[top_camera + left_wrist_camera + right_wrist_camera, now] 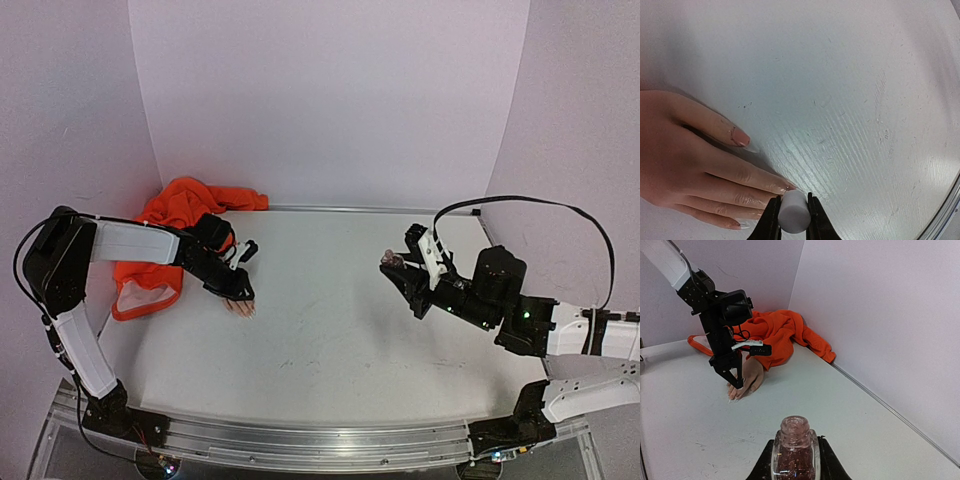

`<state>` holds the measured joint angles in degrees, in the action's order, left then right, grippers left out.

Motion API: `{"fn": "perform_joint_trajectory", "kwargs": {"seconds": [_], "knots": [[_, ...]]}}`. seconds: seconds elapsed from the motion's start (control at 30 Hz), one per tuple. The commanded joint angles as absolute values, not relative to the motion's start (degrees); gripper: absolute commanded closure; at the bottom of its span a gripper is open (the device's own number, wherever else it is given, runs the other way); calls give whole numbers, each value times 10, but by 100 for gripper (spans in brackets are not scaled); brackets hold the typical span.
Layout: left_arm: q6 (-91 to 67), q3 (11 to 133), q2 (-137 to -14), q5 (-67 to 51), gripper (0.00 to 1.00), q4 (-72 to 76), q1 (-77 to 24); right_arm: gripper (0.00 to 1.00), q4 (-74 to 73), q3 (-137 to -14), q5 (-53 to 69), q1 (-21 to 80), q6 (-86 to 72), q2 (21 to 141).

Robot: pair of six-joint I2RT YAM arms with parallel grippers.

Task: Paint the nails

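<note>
The flesh-coloured mannequin hand (241,307) lies flat on the table, its orange sleeve (180,212) bunched at the back left. In the left wrist view its nails (742,139) point right. One nail (789,186) lies just beyond the cap. My left gripper (238,290) is shut on a white cylindrical cap (792,212), held right over the fingertips of the hand (680,155). The brush is hidden under the cap. My right gripper (397,268) is shut on an open glass bottle (795,450) of reddish glitter polish, held upright above the table's right part.
White walls close in the table at the back and both sides. A metal rail (300,440) runs along the near edge. The orange garment (775,332) spreads into the back left corner. The left arm (722,325) stands over the hand (749,379) in the right wrist view.
</note>
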<state>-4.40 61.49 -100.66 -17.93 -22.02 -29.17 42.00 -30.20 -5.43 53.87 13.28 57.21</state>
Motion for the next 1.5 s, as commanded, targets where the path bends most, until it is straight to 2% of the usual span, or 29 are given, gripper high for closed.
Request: {"fn": "perform_joint_trajectory", "kwargs": {"seconds": [0.0,1.47], "knots": [[-40,640,-1008,-185,100,-215,-286,100,465,-300,-54,536,134,567],[-36,646,-1024,-201,100,-220,-281,100,466,-298,-51,536,134,567]]}}
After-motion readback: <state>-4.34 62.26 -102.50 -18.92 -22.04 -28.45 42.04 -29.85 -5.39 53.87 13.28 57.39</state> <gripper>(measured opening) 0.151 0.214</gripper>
